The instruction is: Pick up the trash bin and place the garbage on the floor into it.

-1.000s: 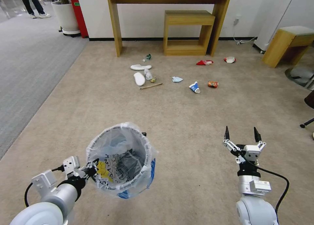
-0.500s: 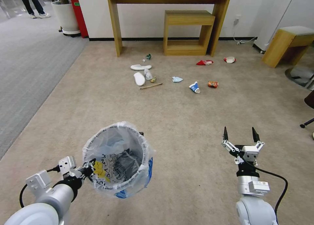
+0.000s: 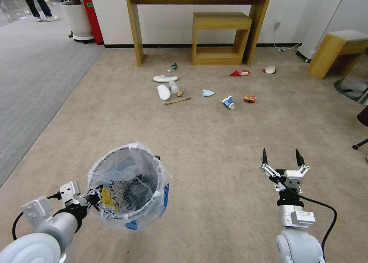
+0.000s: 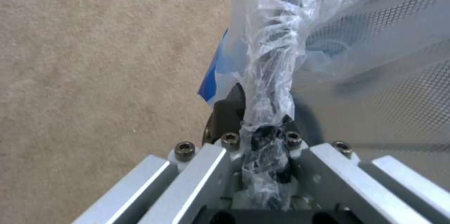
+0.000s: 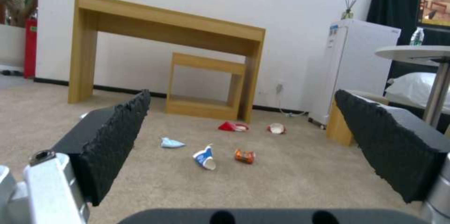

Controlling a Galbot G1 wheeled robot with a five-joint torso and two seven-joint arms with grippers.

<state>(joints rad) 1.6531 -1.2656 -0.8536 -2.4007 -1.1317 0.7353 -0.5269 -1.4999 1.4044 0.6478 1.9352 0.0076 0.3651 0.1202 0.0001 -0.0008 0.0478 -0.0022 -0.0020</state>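
My left gripper (image 3: 94,196) is shut on the near rim of the trash bin (image 3: 128,184), a round bin lined with crinkled clear plastic and held above the floor (image 3: 214,140) at lower left. The left wrist view shows the bagged rim (image 4: 272,87) pinched between the jaws. My right gripper (image 3: 281,157) hangs open and empty at lower right. The garbage lies farther ahead near the wooden furniture: white slippers (image 3: 164,85), a green-label bottle (image 3: 173,67), a wooden stick (image 3: 177,100), a blue mask (image 3: 207,92), a blue-white cup (image 3: 228,102) (image 5: 205,157), an orange wrapper (image 3: 249,98) (image 5: 244,155), a red wrapper (image 3: 240,73) and a red-white cup (image 3: 269,69).
A wooden console table (image 3: 199,10) with a small shelf unit (image 3: 220,37) under it stands against the far wall. A wooden stool (image 3: 337,50) and a chair base (image 3: 352,89) are at right. Grey ribbed carpet (image 3: 34,71) runs along the left, with a planter (image 3: 76,20) behind it.
My left arm has carried the trash bin leftward. The right gripper has shifted only slightly. The litter has not moved.
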